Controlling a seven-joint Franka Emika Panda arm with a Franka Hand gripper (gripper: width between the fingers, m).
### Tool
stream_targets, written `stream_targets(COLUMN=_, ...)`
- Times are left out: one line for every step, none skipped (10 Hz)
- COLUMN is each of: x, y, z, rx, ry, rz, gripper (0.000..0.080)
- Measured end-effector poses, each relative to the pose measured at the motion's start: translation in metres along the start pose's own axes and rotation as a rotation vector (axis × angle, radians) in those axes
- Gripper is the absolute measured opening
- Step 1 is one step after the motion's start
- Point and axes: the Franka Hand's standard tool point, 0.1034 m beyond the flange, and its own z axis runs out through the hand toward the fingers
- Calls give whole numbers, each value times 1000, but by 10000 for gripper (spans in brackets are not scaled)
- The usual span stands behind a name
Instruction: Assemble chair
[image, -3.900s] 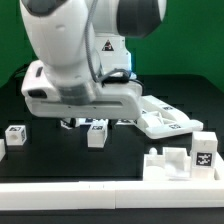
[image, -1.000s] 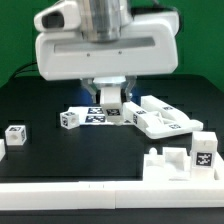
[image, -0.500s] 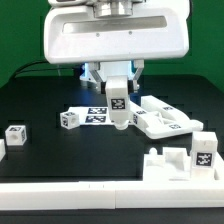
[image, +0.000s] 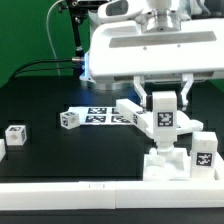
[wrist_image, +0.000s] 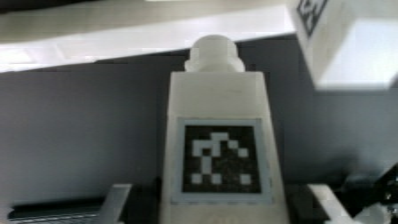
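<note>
My gripper (image: 163, 101) is shut on a white chair bar (image: 163, 117) that hangs upright, its square tag facing the camera. In the wrist view the same bar (wrist_image: 221, 140) fills the middle between both fingers (wrist_image: 121, 203), with a round peg (wrist_image: 215, 46) at its far end. The bar hangs just above a notched white chair block (image: 165, 162) at the front of the exterior view's right. A tagged block (image: 203, 156) stands beside that one. A flat white chair slab (image: 176, 124) lies behind them, partly hidden by the bar.
The marker board (image: 98, 114) lies mid-table with a small tagged cube (image: 68, 120) at its near corner. Another tagged cube (image: 15, 133) sits at the exterior view's left. A long white border rail (image: 90, 194) runs along the front edge. A green wall stands behind.
The arm has carried the bar from over the marker board toward the exterior view's right and forward, to above the notched block. The gripper has closed on the bar.
</note>
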Motion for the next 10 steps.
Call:
stream_targets(x=2, y=2, z=-1, rx=-1, ry=-1, rz=5, gripper=285)
stream_targets(x=0, y=1, z=0, rx=-1, ry=-4, rz=2, gripper=285)
stream_targets(x=-11, y=1, z=4, rx=-10, ry=-20, rz=-12, gripper=285)
stream_targets(x=-18, y=-4, z=8, rx=-17, ry=-38, rz=-35, gripper=285)
stream_targets(x=-23, y=-2, z=12, rx=-28, ry=-33, rz=-51, gripper=285)
stream_targets(x=-29, y=1, z=17, rx=-35, ry=-32, rz=-56, gripper=285)
stream_targets(x=-31, y=-1, z=18, rx=-33, ry=-35, rz=-58, gripper=285)
stream_targets(x=-31, y=-1, z=18, rx=-33, ry=-35, rz=-58, gripper=285)
stream_targets(x=-31, y=1, z=18, rx=-35, ry=-35, rz=-57, gripper=285)
stream_targets(x=-31, y=1, z=19, rx=-36, ry=-30, rz=-57, gripper=285)
